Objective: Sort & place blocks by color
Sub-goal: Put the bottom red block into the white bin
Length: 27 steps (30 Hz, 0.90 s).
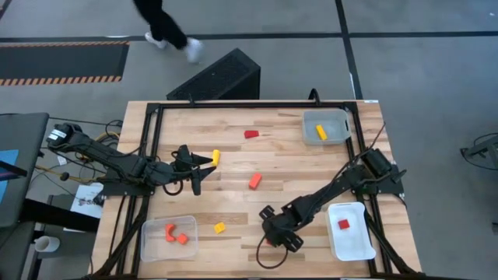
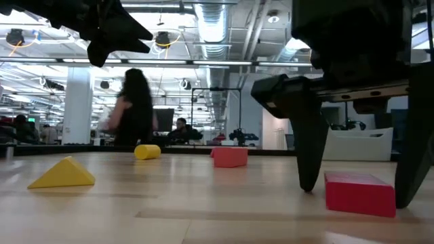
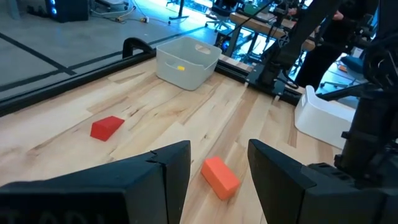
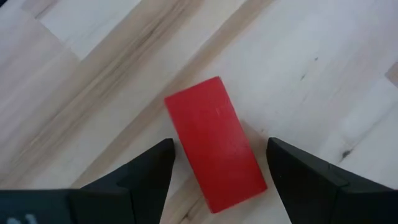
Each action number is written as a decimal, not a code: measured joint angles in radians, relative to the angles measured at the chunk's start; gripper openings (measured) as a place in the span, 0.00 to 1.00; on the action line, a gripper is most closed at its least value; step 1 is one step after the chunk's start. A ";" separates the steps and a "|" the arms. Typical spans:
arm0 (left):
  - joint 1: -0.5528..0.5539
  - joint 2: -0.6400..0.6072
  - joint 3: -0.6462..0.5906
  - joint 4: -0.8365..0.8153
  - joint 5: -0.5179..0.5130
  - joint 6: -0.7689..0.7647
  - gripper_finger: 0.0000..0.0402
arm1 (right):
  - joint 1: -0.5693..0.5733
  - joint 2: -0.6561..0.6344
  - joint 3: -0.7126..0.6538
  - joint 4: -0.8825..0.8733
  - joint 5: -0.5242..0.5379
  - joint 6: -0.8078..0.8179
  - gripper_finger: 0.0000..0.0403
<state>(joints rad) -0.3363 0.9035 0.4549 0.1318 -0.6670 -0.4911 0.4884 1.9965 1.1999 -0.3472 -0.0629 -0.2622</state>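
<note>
My right gripper [image 1: 272, 236] hangs low near the table's near edge, open, with its fingers on either side of a red block [image 4: 216, 144] that lies flat on the wood. In the low view the fingertips reach down beside that red block [image 2: 359, 193]; I see no touch. My left gripper [image 1: 206, 174] hovers open over the table's left middle, with an orange block [image 3: 219, 176] ahead of it. A yellow block [image 1: 216, 156], a red block [image 1: 251, 134] and another yellow block [image 1: 219, 228] lie loose on the table.
The near-left tray [image 1: 152, 247] holds orange blocks, the far-right tray [image 1: 336, 117] a yellow one, the near-right tray [image 1: 354, 245] a red one. A black frame [image 1: 233, 105] borders the table. A person walks past beyond the far edge.
</note>
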 joint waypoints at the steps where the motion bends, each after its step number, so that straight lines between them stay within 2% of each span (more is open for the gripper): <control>1: 0.000 0.000 0.000 -0.001 0.000 0.000 0.37 | 0.000 0.000 0.000 -0.005 -0.001 0.006 0.71; 4: 0.000 0.000 0.000 -0.001 0.000 -0.002 0.37 | 0.000 -0.007 -0.001 -0.019 0.001 0.022 0.68; 7: 0.000 0.000 0.000 -0.002 0.002 -0.004 0.37 | 0.003 -0.007 -0.001 -0.021 0.005 0.035 0.61; 14: 0.000 0.000 0.000 -0.013 0.007 -0.001 0.37 | -0.002 -0.007 0.000 -0.071 0.013 0.093 0.29; 19: 0.000 0.000 0.000 -0.016 0.000 0.005 0.37 | -0.010 -0.060 -0.004 -0.176 0.038 0.165 0.28; 27: 0.000 0.000 0.000 -0.005 -0.073 0.044 0.37 | 0.000 -0.284 -0.007 -0.573 0.145 0.421 0.28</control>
<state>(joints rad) -0.3363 0.9035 0.4549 0.1268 -0.7400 -0.4467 0.4879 1.7128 1.1931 -0.9199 0.0820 0.1592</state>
